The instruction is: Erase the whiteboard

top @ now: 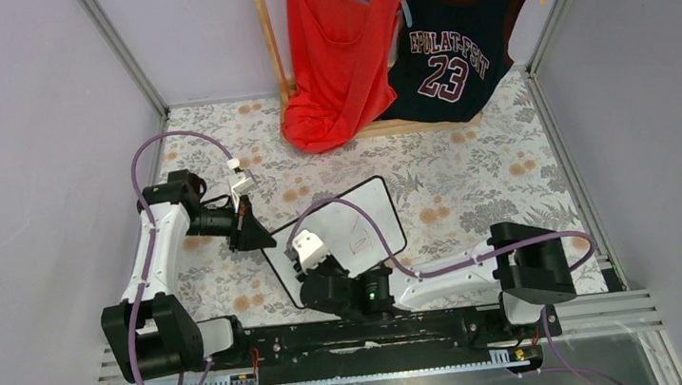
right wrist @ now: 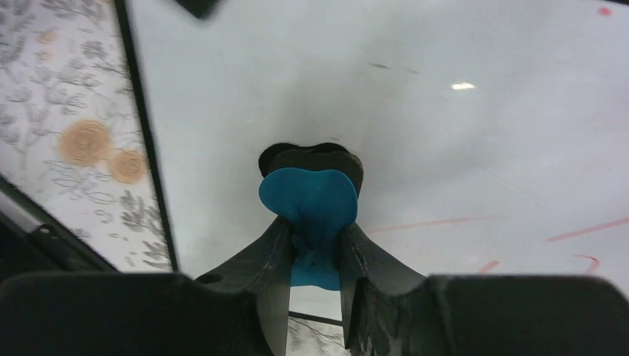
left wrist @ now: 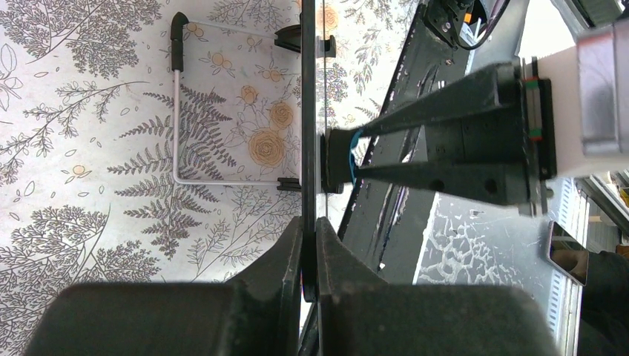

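The whiteboard (top: 360,224), white with a thin black frame, stands tilted in the middle of the table. Faint red strokes (right wrist: 430,222) show on it. My left gripper (top: 253,232) is shut on the board's left edge; the left wrist view shows the board edge-on (left wrist: 308,111) between the closed jaws (left wrist: 309,241). My right gripper (top: 309,247) is shut on a blue eraser (right wrist: 310,202) and presses it against the board's white face (right wrist: 445,111). The eraser's blue rim also shows in the left wrist view (left wrist: 354,152).
A red shirt (top: 337,50) and a dark number 23 jersey (top: 455,42) hang on a wooden rack (top: 271,37) at the back. A wire stand (left wrist: 178,111) sticks out behind the board. Grey walls close both sides. The black base rail (top: 381,332) runs along the front.
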